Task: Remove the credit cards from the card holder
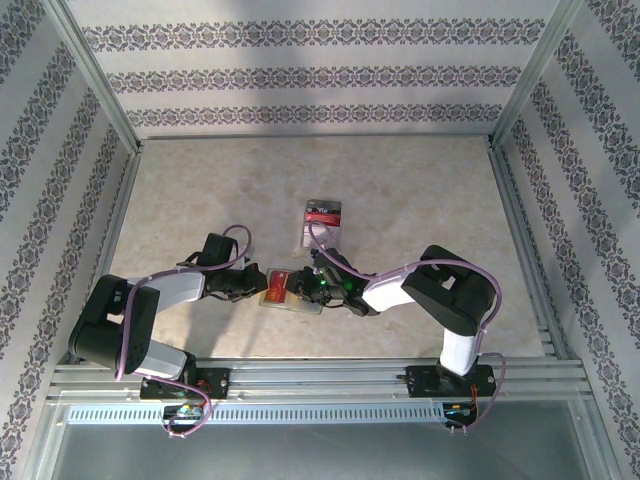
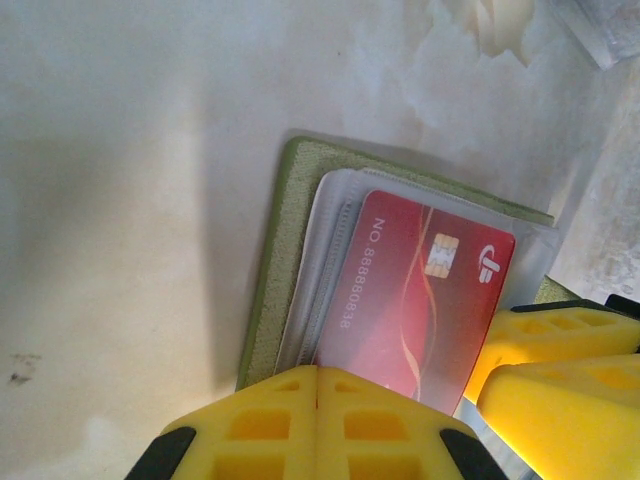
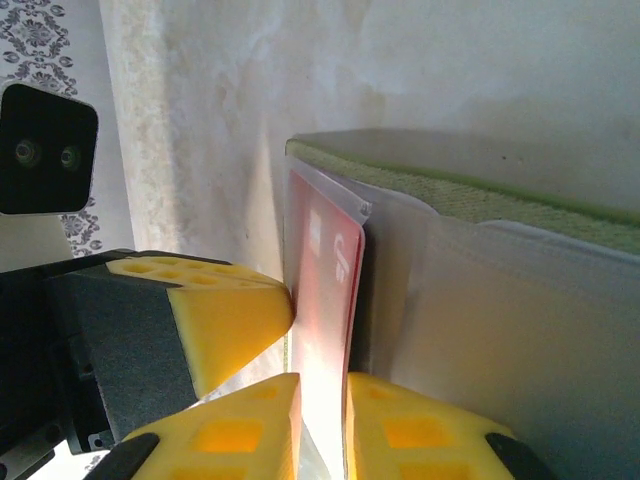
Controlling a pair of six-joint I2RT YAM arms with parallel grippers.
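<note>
Olive-green and lying open on the pale stone-patterned table (image 1: 420, 190), the wallet (image 1: 300, 303) sits near the front edge, between the two arms. Its cloudy plastic pockets face up, and a red card (image 2: 420, 300) with a gold chip, white numbers and a white logo shows in the top one.

From where I stand, the left gripper (image 2: 317, 385) comes in from the left, and its yellow fingers are clenched tight together with no gap between them. Their tips are right at the wallet's near edge, over the lower end of the card. I cannot tell whether they are pinching any of it or just resting on it.

The right gripper (image 3: 322, 385) reaches in from the other side. The red card's edge (image 3: 325, 300) runs between its two yellow fingers, which stand close on either face. I cannot tell whether they are squeezing the card.

The left fingers poke in at the card's opposite edge.

Farther back on the table, well apart from the wallet, lies a clear plastic tray (image 1: 323, 213) with red and white contents.
</note>
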